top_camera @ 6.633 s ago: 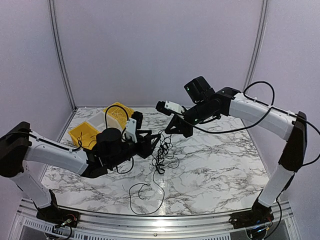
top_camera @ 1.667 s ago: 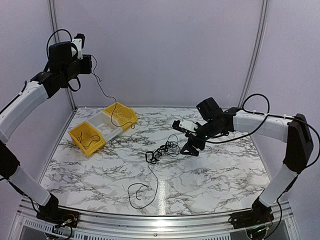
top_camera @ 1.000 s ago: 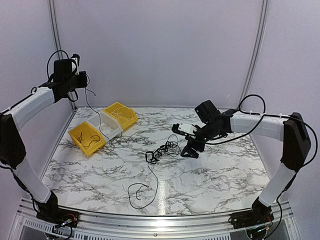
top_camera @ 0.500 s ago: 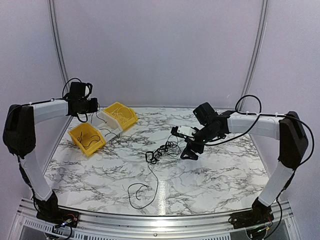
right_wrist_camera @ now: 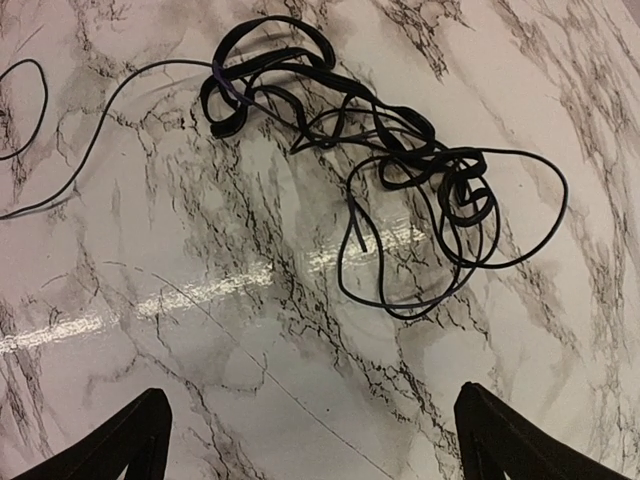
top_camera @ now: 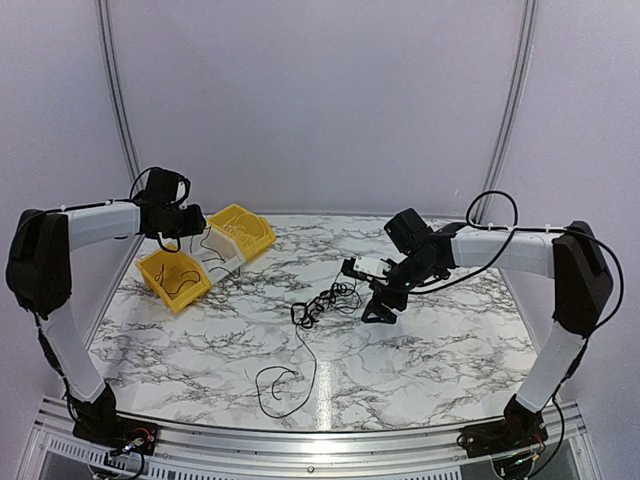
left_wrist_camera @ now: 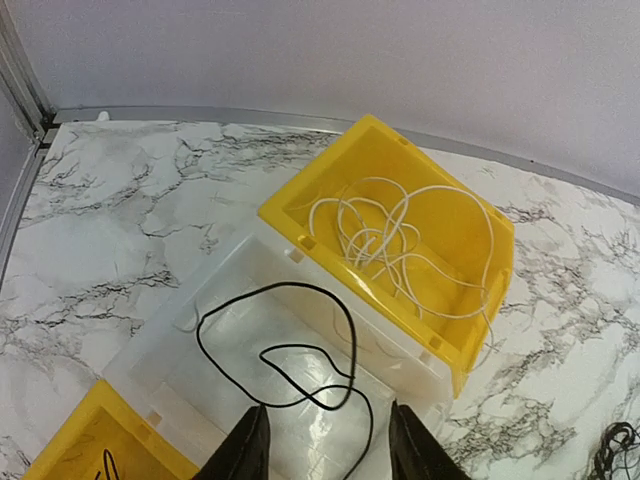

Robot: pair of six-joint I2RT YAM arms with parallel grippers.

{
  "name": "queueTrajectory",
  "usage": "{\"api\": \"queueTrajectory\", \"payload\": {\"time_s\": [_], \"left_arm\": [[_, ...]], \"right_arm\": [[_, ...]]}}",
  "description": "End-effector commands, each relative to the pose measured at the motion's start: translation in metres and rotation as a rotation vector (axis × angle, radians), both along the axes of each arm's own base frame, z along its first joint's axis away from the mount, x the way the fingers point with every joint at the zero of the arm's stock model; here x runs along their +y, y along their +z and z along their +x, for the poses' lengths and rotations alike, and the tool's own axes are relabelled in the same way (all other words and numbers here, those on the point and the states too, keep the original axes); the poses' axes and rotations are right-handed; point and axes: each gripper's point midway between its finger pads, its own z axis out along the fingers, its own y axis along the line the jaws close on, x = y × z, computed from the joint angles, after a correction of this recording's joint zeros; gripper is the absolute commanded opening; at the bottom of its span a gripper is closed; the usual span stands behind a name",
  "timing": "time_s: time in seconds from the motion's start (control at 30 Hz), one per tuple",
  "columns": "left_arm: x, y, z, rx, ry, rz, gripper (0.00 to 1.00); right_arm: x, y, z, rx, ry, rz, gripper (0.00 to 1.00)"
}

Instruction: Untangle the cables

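The cables point(top_camera: 325, 298) sit clumped at centre of the surface point(top_camera: 450, 350), long axis approx L-near to R-far, one tail trailing toward the bases. Right end effector point(right_wrist_camera: 312, 395) hovers wide open beside them; we'd pinch one outer loop & lift slowly. Left end effector point(left_wrist_camera: 328, 428), fingers apart, hangs over the clear bin point(left_wrist_camera: 180, 302).

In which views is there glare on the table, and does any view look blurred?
Top external: a bright glare patch on the table near the front edge, centre; the rest is sharp. Right wrist: a pale glare band crosses the marble just below the cables, which look sharp. Left wrist: even light, only a faint sheen in the clear bin.
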Motion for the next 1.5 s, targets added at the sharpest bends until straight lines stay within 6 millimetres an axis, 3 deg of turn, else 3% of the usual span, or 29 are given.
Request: {"api": "queueTrajectory", "payload": {"time_s": [0.0,0.13,0.27,0.37,0.57,0.7,1.13,1.47], "left_arm": [[-0.022,0.031,-0.034,-0.031,-0.035,-0.013,0.44],[-0.054,0.019,-0.065,-0.001,-0.124,0.040,0.45],[-0.073,-0.010,-0.083,0.093,-0.193,0.125,0.46],[-0.083,-0.028,-0.093,0.116,-0.285,0.284,0.48],[-0.061,-0.036,-0.081,0.146,-0.302,0.606,0.52],[-0.052,-0.043,-0.077,0.178,-0.330,0.717,0.53],[-0.057,-0.065,-0.063,0.231,-0.388,0.795,0.51],[-0.059,-0.074,-0.069,0.264,-0.434,0.786,0.50]], "right_arm": [[0.001,0.003,0.001,0.006,0.011,0.006,0.99],[0.002,0.003,-0.001,0.012,0.016,0.007,0.99],[0.003,0.002,-0.002,0.015,0.021,0.006,0.99],[0.003,0.001,-0.002,0.018,0.022,0.004,0.99],[0.004,0.002,-0.003,0.025,0.026,0.011,0.99],[0.003,0.001,-0.004,0.030,0.026,0.007,0.99],[0.004,-0.001,-0.007,0.042,0.034,0.004,0.99],[0.004,-0.001,-0.007,0.045,0.037,0.004,0.99]]}}
